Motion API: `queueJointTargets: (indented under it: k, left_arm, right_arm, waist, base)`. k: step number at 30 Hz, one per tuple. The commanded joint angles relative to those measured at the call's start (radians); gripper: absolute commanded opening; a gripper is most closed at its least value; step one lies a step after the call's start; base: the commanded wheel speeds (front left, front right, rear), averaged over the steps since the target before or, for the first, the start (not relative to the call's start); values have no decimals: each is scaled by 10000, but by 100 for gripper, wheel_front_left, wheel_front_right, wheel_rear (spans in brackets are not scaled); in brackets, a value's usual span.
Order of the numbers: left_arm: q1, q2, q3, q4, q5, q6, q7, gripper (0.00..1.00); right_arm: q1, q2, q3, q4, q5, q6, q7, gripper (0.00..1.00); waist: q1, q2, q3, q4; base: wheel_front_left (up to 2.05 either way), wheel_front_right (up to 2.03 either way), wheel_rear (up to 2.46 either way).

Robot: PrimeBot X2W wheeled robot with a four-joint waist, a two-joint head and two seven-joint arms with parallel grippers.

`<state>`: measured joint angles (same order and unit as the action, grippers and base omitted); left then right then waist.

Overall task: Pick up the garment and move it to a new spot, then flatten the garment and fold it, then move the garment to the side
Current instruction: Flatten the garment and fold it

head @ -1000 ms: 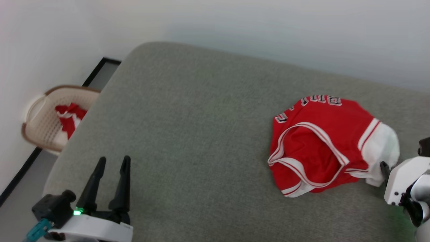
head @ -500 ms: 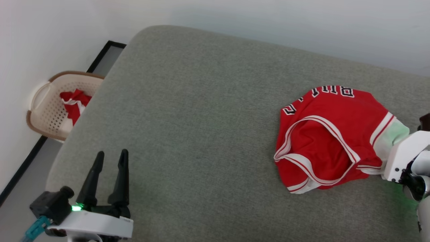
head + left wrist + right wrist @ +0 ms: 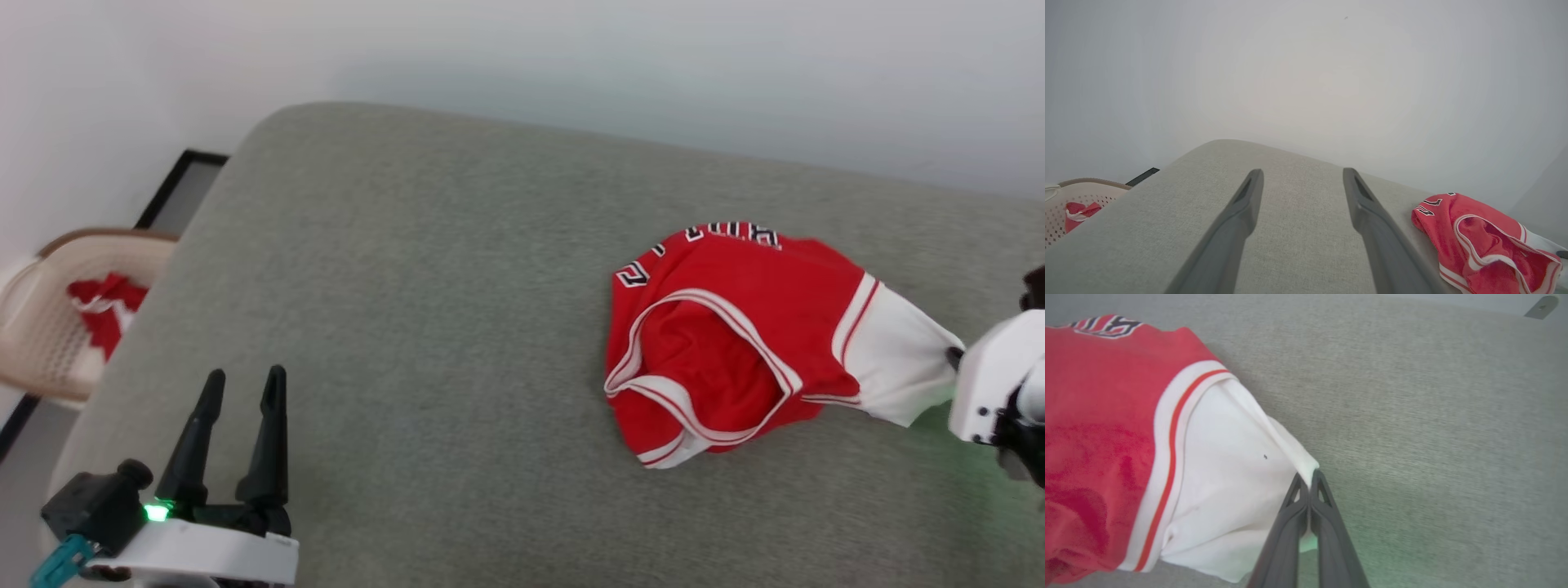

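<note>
Garment (image 3: 718, 327): bunched in a red heap on the right half of the grey cushioned surface (image 3: 392, 269); striped neck trim looped open on top, block lettering folded over at the far edge.
White sleeve (image 3: 1224, 457): drawn out taut toward the robot's right, away from the heap, narrowing to a point at the fingers.
Right gripper (image 3: 1309, 478): fingers pressed together, pinching the very tip of the white sleeve.
Left gripper (image 3: 245, 372): spread wide, holding nothing, low at the near left, well apart from the garment.
Basket (image 3: 41, 343): beyond the left edge of the surface, down by the wall; a smaller red-and-white cloth (image 3: 102, 314) inside, not the piece to handle.
Step in hand: the first one, judging by the layout. Hold on the sleeve secured, bulk of the shirt resting on the cushion, not yet carried anywhere.
Next move: pull the sleeve out to the right, the shirt opening out but staying on the right half of the surface; gentle enough to spare the thin pinch; after that, let go and spread flat with both grippers.
Risk: sleeve tip sliding out under the weight of the heap. Hard to tell from the wrist view how deep the cloth sits between the fingers.
</note>
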<state>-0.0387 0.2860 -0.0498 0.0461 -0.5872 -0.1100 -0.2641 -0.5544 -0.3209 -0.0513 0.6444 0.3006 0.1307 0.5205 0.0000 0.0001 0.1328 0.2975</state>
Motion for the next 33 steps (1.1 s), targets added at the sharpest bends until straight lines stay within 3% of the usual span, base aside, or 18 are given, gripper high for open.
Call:
queueJointTargets:
  k: [1,15,22,29,31,32,33]
  left_arm:
    - [127,71,47,-71,106,-27,0,100]
    - [288,299,45,-290,-24,31,152,100]
    - [57,322,-129,-220,-85,-9,256,100]
    - [-141,430,-348,-88,-213,-55,404,100]
    - [-181,495,-419,-83,-234,-77,470,100]
    - [-190,545,-459,-74,-234,-86,534,100]
    - [-209,590,-500,-84,-243,-95,612,100]
  right_arm:
    - [353,-228,0,-360,187,1,146,0]
    - [2834,-1123,-1727,-2660,71,-2,1203,0]
    - [3211,-776,-2143,-2118,-99,-2,961,0]
    - [2704,-444,-2108,-491,-279,-2,803,0]
    - [2486,-478,-2048,-168,-332,-2,719,47]
    - [2364,-501,-2005,-78,-367,-2,685,94]
    - [2261,-535,-1933,-15,-391,-2,670,100]
  waist:
    - [0,-1,-306,-564]
    - [0,-1,-491,-1672]
    - [0,-1,-367,-1768]
    - [0,-1,-312,-1773]
    - [0,-1,-319,-1785]
    - [0,-1,-326,-1803]
    - [0,-1,-337,-1833]
  base:
    - [0,0,0]
    - [0,0,0]
    - [0,0,0]
    - [0,0,0]
    - [0,0,0]
    - [0,0,0]
    - [0,0,0]
